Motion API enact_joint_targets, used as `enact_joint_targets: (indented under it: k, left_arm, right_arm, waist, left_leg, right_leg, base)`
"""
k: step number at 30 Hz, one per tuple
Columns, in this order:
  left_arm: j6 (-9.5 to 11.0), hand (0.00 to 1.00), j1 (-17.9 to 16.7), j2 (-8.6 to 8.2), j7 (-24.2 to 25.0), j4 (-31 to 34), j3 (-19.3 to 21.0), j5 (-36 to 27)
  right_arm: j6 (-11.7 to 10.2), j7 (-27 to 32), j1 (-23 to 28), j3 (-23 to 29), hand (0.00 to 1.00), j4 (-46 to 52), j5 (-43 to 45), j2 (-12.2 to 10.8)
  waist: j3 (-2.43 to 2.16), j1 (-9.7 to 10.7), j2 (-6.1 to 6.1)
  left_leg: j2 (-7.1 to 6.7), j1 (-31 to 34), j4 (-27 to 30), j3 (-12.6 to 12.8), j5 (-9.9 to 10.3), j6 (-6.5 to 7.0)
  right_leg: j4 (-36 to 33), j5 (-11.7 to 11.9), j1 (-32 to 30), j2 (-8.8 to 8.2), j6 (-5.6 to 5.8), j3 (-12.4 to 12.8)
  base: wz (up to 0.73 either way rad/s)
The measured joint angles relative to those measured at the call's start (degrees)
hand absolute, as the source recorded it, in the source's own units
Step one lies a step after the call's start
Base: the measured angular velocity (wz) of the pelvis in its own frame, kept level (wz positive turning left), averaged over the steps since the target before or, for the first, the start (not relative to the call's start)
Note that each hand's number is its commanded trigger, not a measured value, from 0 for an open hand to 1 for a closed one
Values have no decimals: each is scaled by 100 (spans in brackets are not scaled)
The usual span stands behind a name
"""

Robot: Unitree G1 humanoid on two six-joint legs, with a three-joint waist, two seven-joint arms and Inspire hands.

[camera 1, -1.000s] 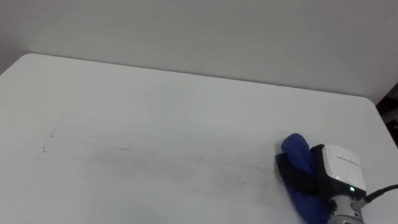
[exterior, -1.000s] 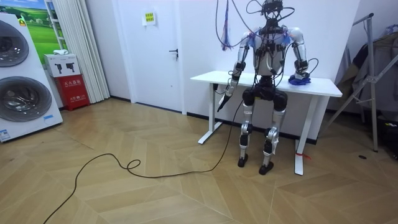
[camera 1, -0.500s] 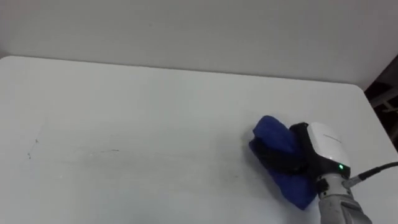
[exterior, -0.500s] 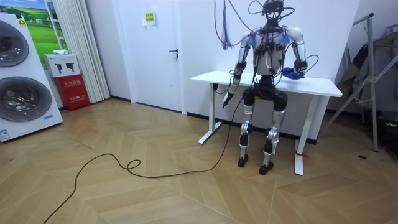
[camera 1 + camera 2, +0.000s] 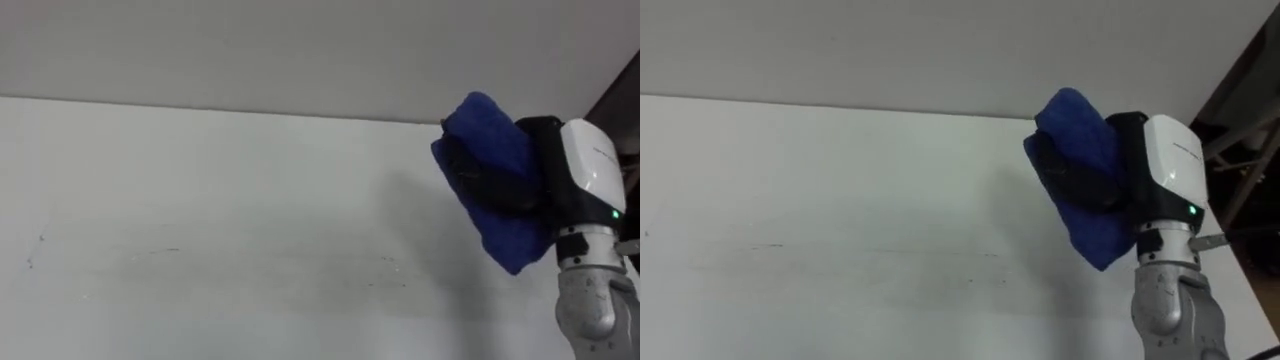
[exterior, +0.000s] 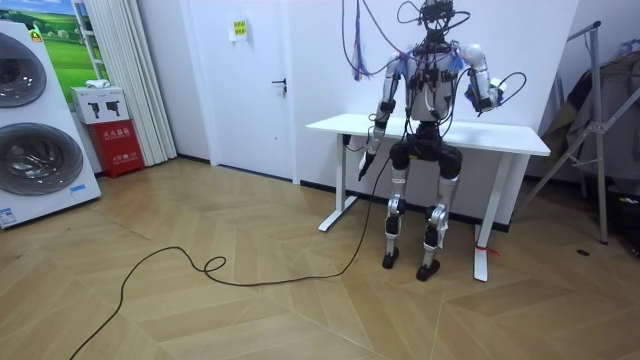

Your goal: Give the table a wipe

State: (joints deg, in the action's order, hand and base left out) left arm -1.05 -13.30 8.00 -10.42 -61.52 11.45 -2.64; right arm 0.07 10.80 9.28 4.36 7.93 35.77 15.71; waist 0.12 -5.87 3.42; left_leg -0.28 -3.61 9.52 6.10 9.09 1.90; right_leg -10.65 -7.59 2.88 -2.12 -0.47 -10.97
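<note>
The right hand [image 5: 590, 165] grips the blue cloth [image 5: 492, 150] above the table's [image 5: 250, 170] right edge. Faint marks [image 5: 160, 251] are left to wipe.

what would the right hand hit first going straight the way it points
Probably nothing: the right hand, shut on the blue cloth, points leftward above the table, where the way looks free; depth unclear.
</note>
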Motion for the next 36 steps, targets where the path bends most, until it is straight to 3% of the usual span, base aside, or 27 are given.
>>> enact_joint_targets:
  k: [6, 7, 8, 11, 13, 21, 22, 23, 24, 25, 26, 36]
  left_arm:
    - [-17, 0, 6, -1, -2, -34, 195, 40]
    - [-21, 0, 7, -4, -2, -35, 195, 42]
    - [-23, 0, 9, -7, -2, -39, 196, 61]
    - [-23, 0, -1, -6, -1, -40, 196, 64]
    - [-23, 0, 0, -5, 1, -40, 196, 76]
    - [-17, 0, -15, 27, 58, -40, 176, 99]
    - [-14, 0, -11, 31, 58, -40, 176, 99]
    - [-7, 0, -6, 41, 58, -40, 176, 99]
    - [-6, 0, -6, 54, 58, -41, 175, 99]
    - [-5, 0, -5, 58, 58, -41, 174, 99]
    - [2, 0, -9, 64, 61, -41, 167, 99]
    - [73, 0, 17, 85, 73, -13, 48, 90]
  right_arm:
    - [12, -19, -37, 204, 0, 131, -88, 35]
    - [12, -19, -36, 204, 42, 131, -103, 39]
    - [13, -24, -34, 201, 67, 131, -76, 39]
    - [13, -110, -34, 174, 78, 131, 14, 37]
    - [14, -171, -29, 131, 100, 131, 31, 30]
    - [13, -428, -14, -152, 100, 131, 63, 25]
    - [13, -453, -14, -186, 72, 131, 62, 25]
    - [13, -485, -14, -252, 53, 131, 66, 26]
    - [13, -514, -13, -325, 25, 131, 68, 25]
    - [12, -540, -10, -352, 10, 131, 70, 25]
    - [13, -583, 4, -403, 2, 130, 71, 25]
    - [10, -722, 86, -567, 0, 102, 367, 22]
  waist:
    - [18, 107, 0]
    - [18, 107, 3]
    - [20, 105, -7]
    - [17, 76, -8]
    - [17, 91, -4]
    - [14, 82, 6]
    - [12, 83, 8]
    - [10, 83, 16]
    - [12, 83, 25]
    - [14, 82, 29]
    - [13, 79, 39]
    - [11, 86, 81]
  left_leg:
    - [-3, -14, 1, 18, -1, 2]
    - [-2, -12, 1, 23, 0, 2]
    - [3, -12, 2, 42, 1, 1]
    - [51, 10, 2, 127, 8, -5]
    - [48, 29, 6, 109, 8, -4]
    - [51, 50, 3, 105, 7, -4]
    - [51, 49, 3, 105, 7, -4]
    - [51, 48, 1, 105, 7, -4]
    - [50, 47, 0, 107, 7, -4]
    - [47, 46, 0, 107, 7, -4]
    - [46, 45, 0, 109, 7, -4]
    - [42, 72, 5, 105, 7, -4]
  right_leg:
    - [-10, -6, -10, -2, 3, 1]
    - [-8, -6, -12, 0, 3, 1]
    - [-3, -7, -41, 3, 3, 9]
    - [-6, -4, -71, 21, 0, 74]
    - [2, 9, -67, 22, -10, 75]
    - [-1, 8, -96, 21, -9, 69]
    - [-1, 8, -95, 21, -9, 68]
    - [-1, 8, -95, 22, -9, 65]
    - [0, 8, -94, 23, -9, 62]
    - [0, 8, -92, 23, -9, 63]
    - [-1, 9, -91, 23, -10, 64]
    - [3, 10, -86, 20, -10, 23]
  base:
    - [-1]
    - [-3]
    - [-7]
    - [-11]
    - [-3]
    - [0]
    - [0]
    - [0]
    - [0]
    - [0]
    - [0]
    - [0]
